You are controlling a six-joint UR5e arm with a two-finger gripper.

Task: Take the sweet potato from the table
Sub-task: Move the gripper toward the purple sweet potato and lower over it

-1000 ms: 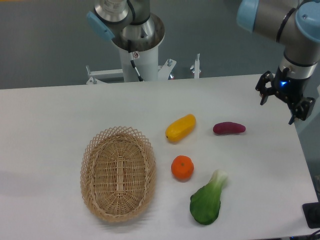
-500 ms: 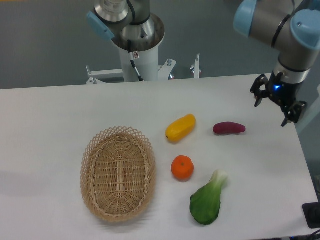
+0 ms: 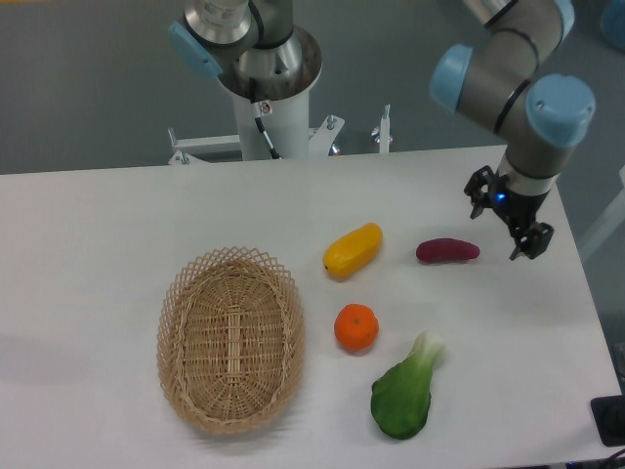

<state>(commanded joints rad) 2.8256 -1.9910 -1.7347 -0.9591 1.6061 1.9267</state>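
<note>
The table (image 3: 88, 244) was plain white. The sweet potato (image 3: 447, 251) was dark purple-red. The oblong fruit (image 3: 353, 250) was yellow-orange. The round orange (image 3: 356, 327) was bright orange. The leafy vegetable (image 3: 402, 391) was deep green with a pale white stalk. The basket (image 3: 230, 338) was tan with an open woven lattice pattern. The gripper (image 3: 506, 214) was black; the arm (image 3: 513, 83) was grey with light blue joint caps.

Quick count on the table (image 3: 88, 244): one wicker basket (image 3: 231, 338) at the left, one yellow fruit (image 3: 353, 249), one orange (image 3: 356, 327), one purple sweet potato (image 3: 447, 251) to the right, one leafy green vegetable (image 3: 404, 390) near the front. Two robot arms (image 3: 508, 73), one gripper (image 3: 506, 217).
</note>
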